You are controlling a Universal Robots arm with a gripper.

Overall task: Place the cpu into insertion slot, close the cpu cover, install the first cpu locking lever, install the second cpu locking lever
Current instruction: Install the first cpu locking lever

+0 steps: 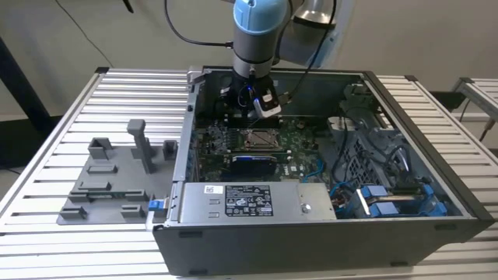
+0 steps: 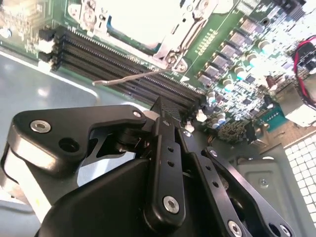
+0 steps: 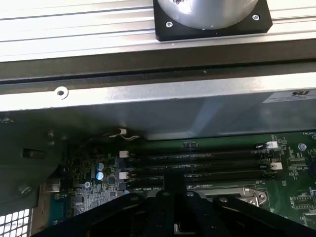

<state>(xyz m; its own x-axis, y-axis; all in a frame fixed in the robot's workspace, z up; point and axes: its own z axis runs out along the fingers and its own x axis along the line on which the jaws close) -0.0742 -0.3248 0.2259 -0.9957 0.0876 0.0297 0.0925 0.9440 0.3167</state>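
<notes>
The insertion slot (image 1: 259,139) sits in the middle of the green board inside the open case. In the second wrist view the cpu cover (image 2: 185,24) lies flat as a silver frame over the slot, and a pale, glaring surface in its middle looks like the cpu (image 2: 140,17). One thin wire locking lever (image 2: 126,78) sticks out free from the slot's corner, over the memory slots. My gripper (image 1: 262,109) hangs just behind the slot, above the memory slots. Its fingertips (image 2: 165,112) are pressed together with nothing between them, a short way from the lever.
Long black memory slots (image 3: 197,165) run beside the socket. The case's grey wall (image 3: 148,106) rises close behind the gripper. A power supply (image 1: 253,201) fills the case front; cables and blue drive bays (image 1: 389,204) are at the exterior view's right. A grey fixture (image 1: 109,181) lies outside the case.
</notes>
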